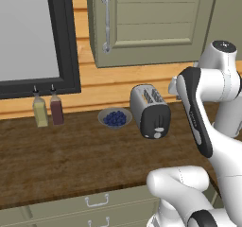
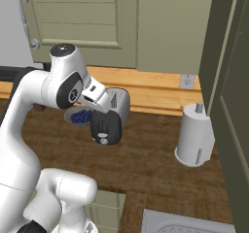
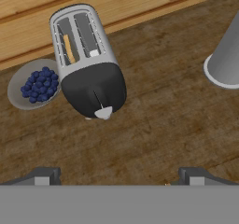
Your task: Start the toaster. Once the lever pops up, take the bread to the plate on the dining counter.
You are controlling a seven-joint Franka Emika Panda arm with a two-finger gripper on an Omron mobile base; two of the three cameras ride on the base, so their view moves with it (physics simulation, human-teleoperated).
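Note:
The silver toaster [image 1: 150,109] [image 2: 111,116] [image 3: 87,62] stands on the wood worktop with its black end panel facing me. The pale lever [image 3: 103,112] [image 1: 159,129] sits low on that panel. A tan edge of the bread [image 3: 68,48] shows in one slot. My gripper [image 3: 120,176] hangs above the worktop on the near side of the toaster and looks down on it. It is open, with its fingertips [image 3: 44,176] far apart and nothing between them. The plate and the dining counter are out of view.
A grey bowl of blueberries [image 1: 115,118] [image 3: 33,84] sits just left of the toaster. Two bottles [image 1: 47,109] stand farther left by the wall. A paper towel roll [image 2: 195,135] [image 3: 228,55] stands to the right, and a sink corner [image 2: 189,223] lies at the front.

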